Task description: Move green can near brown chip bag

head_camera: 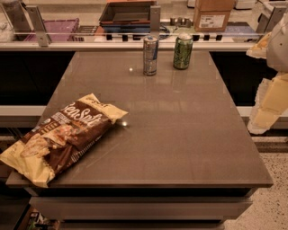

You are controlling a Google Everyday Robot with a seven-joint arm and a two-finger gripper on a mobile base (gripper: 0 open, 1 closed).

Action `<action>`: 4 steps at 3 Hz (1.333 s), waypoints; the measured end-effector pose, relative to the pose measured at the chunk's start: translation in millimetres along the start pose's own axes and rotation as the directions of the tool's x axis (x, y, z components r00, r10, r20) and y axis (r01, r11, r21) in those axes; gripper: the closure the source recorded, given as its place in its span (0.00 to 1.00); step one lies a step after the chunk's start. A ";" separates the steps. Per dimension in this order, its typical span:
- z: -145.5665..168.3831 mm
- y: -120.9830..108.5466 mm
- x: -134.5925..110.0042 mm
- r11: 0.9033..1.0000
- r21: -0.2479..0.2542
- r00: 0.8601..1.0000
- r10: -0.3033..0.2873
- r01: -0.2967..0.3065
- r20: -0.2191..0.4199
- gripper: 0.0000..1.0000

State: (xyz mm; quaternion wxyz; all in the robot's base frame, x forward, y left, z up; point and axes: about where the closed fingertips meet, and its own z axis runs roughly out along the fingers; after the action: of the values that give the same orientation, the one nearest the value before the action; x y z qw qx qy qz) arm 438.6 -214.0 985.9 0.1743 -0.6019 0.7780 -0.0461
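The green can [182, 52] stands upright near the far edge of the brown table [180, 134], right of centre. The brown chip bag [63, 137] lies crumpled at the table's front left corner, partly hanging over the edge. My gripper [264, 110] hangs at the right edge of the view, beyond the table's right side, well away from the can and holding nothing that I can see.
A taller slim silver-and-blue can [150, 55] stands just left of the green can. Behind the table runs a rail with a cardboard box [212, 14], a dark tray [127, 13] and a purple crate [56, 29].
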 end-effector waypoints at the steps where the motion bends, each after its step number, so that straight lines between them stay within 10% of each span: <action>1: 0.0 0.0 0.0 1.000 0.000 1.000 0.000 0.000 0.000 0.00; 4: -8.5 -58.1 5.0 0.981 0.130 0.982 0.126 -0.145 0.143 0.00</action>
State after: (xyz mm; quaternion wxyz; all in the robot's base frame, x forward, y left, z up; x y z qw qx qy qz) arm 488.3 -235.7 1009.2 0.2707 -0.5355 0.7985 -0.0477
